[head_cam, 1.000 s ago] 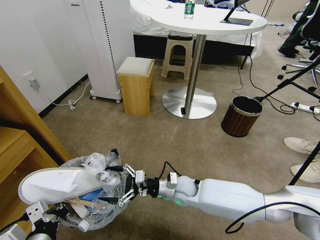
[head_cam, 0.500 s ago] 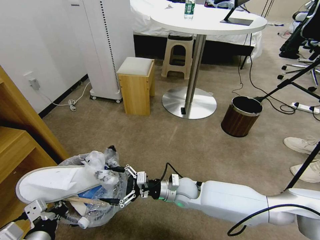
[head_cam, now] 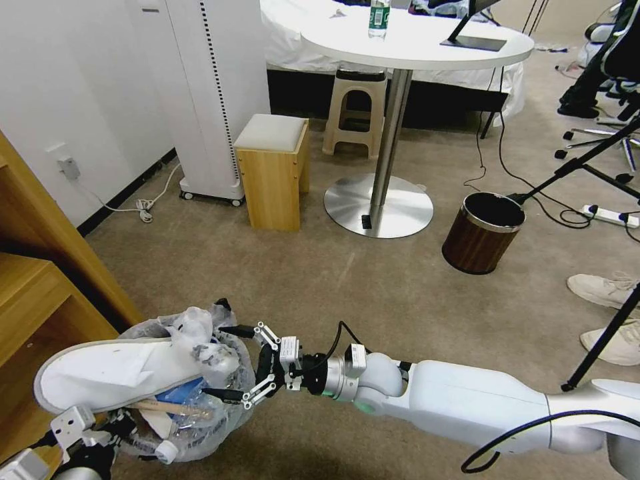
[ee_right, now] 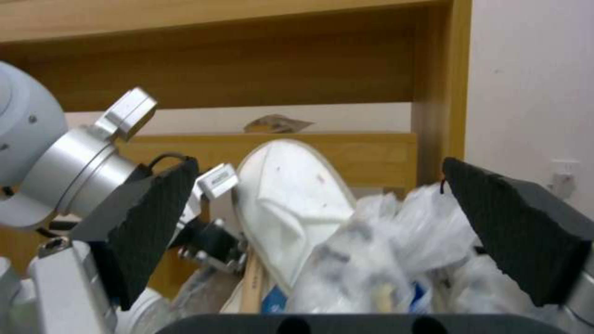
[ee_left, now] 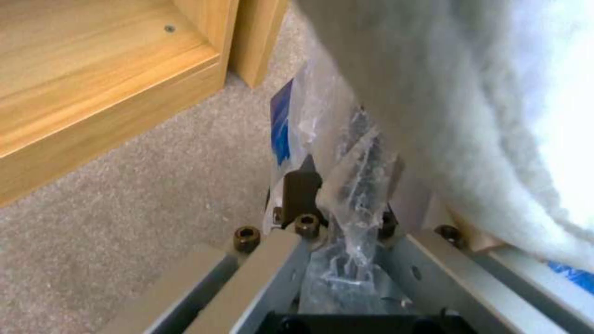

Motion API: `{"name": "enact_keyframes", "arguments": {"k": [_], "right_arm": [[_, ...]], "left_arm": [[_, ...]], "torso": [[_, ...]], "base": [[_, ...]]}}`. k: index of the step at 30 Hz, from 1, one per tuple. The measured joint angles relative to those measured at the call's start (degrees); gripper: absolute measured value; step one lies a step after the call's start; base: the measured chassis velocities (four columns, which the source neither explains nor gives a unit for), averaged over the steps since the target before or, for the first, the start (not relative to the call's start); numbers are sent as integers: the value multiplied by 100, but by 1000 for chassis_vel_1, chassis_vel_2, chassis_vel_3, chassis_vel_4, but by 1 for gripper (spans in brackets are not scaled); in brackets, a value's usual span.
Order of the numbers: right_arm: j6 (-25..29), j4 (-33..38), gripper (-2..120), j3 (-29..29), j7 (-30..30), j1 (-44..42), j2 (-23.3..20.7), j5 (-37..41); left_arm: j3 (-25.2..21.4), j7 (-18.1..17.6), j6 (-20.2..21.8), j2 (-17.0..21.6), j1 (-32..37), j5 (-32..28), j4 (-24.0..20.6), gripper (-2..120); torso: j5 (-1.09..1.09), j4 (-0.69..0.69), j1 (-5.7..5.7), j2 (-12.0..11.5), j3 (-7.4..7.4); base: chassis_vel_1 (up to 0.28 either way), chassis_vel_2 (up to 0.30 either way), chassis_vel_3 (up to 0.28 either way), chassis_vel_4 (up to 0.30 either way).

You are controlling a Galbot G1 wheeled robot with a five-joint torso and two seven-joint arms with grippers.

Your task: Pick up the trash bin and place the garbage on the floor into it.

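Right end effector wide open, empty, beside the bagged trash bin over beige carpet; left end effector clamping its rim.

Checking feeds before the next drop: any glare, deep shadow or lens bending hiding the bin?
Left wrist view: the slipper blows out to white glare beside the trash bin. Right wrist view: the shelf recess sits in shadow; the open right hand and bin contents are evenly lit. Head view: verticals lean outward, no glare on the bin.
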Motion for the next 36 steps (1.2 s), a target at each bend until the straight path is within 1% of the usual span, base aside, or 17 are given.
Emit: {"name": "enact_keyframes", "arguments": {"k": [6, 9, 10, 13, 14, 16, 17, 19, 24, 26, 27, 28, 32, 33, 36], "right_arm": [[-3, 81, 100, 217, 10, -77, -96, 2], [-4, 92, 100, 481, 9, -190, -193, -1], [-4, 92, 100, 481, 9, -190, -193, -1], [8, 117, 100, 919, -11, -414, -375, -11], [8, 117, 100, 919, -11, -414, -375, -11], [56, 102, 100, 1328, -55, -675, -553, -78], [56, 102, 100, 1328, -55, -675, -553, -78], [96, 131, 100, 1712, -114, -909, -814, -86], [149, 95, 100, 1977, -216, -1047, -1020, -84], [226, 75, 100, 2450, -324, -1350, -1382, -86], [226, 75, 100, 2450, -324, -1350, -1382, -86], [254, 79, 100, 2657, -383, -1496, -1504, -88], [293, 89, 100, 3071, -439, -1885, -1587, -188], [293, 89, 100, 3071, -439, -1885, -1587, -188], [312, 147, 100, 3400, -454, -2296, -1589, -315]], "left_arm": [[-47, -122, 90, 64, 85, -176, -36, 0], [-135, -186, 144, 151, 139, -299, -113, 0], [-135, -186, 144, 151, 139, -299, -113, 0], [-301, -301, 263, 347, 197, -653, -210, 0], [-301, -301, 263, 347, 197, -653, -210, 0], [-398, -389, 333, 480, 236, -902, -251, 0], [-398, -389, 333, 480, 236, -902, -251, 0], [-476, -468, 364, 601, 281, -1068, -272, 0], [-529, -541, 390, 676, 292, -1204, -293, 0], [-622, -659, 446, 821, 351, -1418, -311, 0], [-622, -659, 446, 821, 351, -1418, -311, 0], [-634, -713, 461, 877, 383, -1478, -307, 0], [-623, -812, 488, 944, 420, -1588, -266, 0], [-623, -812, 488, 944, 420, -1588, -266, 0], [-605, -857, 500, 1029, 426, -1648, -144, 0]], "torso": [[0, 0, 0, 0, 0], [0, 0, 0, 0, 0], [0, 0, 0, 0, 0], [0, 0, 0, 0, 0], [0, 0, 0, 0, 0], [1, 0, 0, 0, 0], [1, 0, 0, 0, 0], [2, 0, 0, 0, 0], [0, 0, 0, 0, 0], [1, -1, 0, 0, 0], [1, -1, 0, 0, 0], [0, -1, 0, 0, 0], [1, 0, 0, 0, 0], [1, 0, 0, 0, 0], [1, 0, 0, 0, 0]], "base": [[0, 0, 0, 0], [0, 0, 0, 0], [0, 0, 0, 0], [0, 0, 0, 0], [0, 0, 0, 0], [0, 0, 0, 0], [0, 0, 0, 0], [0, 0, 0, 0], [0, 0, 0, 0], [0, 0, 0, 0], [0, 0, 0, 0], [0, 0, 0, 0], [0, 0, 0, 0], [0, 0, 0, 0], [0, 0, 0, 0]]}}
